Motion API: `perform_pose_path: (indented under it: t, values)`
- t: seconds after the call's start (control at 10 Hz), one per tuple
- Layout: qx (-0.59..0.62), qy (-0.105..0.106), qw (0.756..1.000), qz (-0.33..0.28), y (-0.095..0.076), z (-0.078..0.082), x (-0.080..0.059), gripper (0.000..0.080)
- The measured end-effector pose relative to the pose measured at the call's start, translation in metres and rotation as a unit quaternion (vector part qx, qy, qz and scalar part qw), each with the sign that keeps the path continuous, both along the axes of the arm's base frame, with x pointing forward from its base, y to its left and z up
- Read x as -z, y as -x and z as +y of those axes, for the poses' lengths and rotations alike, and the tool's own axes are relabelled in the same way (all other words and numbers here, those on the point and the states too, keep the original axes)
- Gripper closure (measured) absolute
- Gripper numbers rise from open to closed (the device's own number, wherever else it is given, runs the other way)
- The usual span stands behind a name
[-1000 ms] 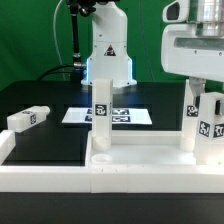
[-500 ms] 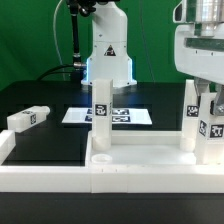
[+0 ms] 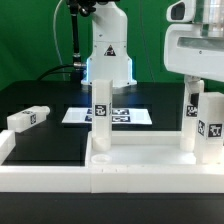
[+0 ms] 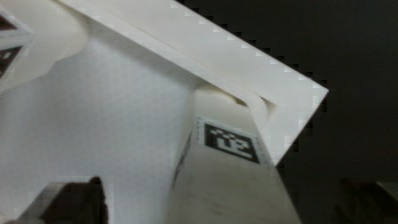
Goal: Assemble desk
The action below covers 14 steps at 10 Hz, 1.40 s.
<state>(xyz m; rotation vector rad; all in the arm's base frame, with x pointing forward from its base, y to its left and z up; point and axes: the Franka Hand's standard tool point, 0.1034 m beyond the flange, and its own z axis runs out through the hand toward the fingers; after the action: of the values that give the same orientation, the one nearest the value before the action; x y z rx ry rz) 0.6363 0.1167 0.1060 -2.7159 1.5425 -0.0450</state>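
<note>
The white tabletop (image 3: 140, 166) lies at the front with its rim up. One leg (image 3: 100, 115) stands upright on its left part. Two more legs stand on its right end, one further back (image 3: 189, 108) and one nearer (image 3: 211, 130). A loose leg (image 3: 28, 118) lies on the black table at the exterior view's left. My gripper (image 3: 204, 88) hangs over the right-hand legs. In the wrist view a tagged leg (image 4: 231, 160) stands at the tabletop's corner (image 4: 125, 120), between my gripper's (image 4: 222, 208) dark fingers (image 4: 75, 200). There is a gap on each side, so the jaws are open.
The marker board (image 3: 125, 116) lies flat behind the upright left leg. The robot's white base (image 3: 108, 55) stands at the back. A long low white rail (image 3: 40, 178) runs along the front left. A green wall closes the back.
The gripper swung a little toward the exterior view's right half a second ago and is now back where it was a second ago. The nearer right-hand leg has turned a little; the other legs stand as before.
</note>
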Motion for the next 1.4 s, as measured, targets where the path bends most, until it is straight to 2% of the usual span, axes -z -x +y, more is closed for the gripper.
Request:
perform_pose_path:
  t: [0.3, 0.5, 0.7, 1.0, 1.3, 1.4]
  values:
    - [-0.121, 0.004, 0.993, 0.000, -0.0002, -0.0011, 0.0000, 0.0150]
    - [-0.231, 0.010, 0.973, -0.001, -0.0012, -0.0006, -0.0010, 0.0150]
    - [-0.328, 0.015, 0.944, -0.011, -0.0043, 0.0033, -0.0019, 0.0150]
    - [-0.405, 0.021, 0.914, -0.012, -0.0048, 0.0050, -0.0031, 0.0150]
    - [-0.487, 0.029, 0.873, -0.009, -0.0048, 0.0057, -0.0033, 0.0150]
    - [-0.528, 0.032, 0.849, -0.009, -0.0051, 0.0037, -0.0032, 0.0162]
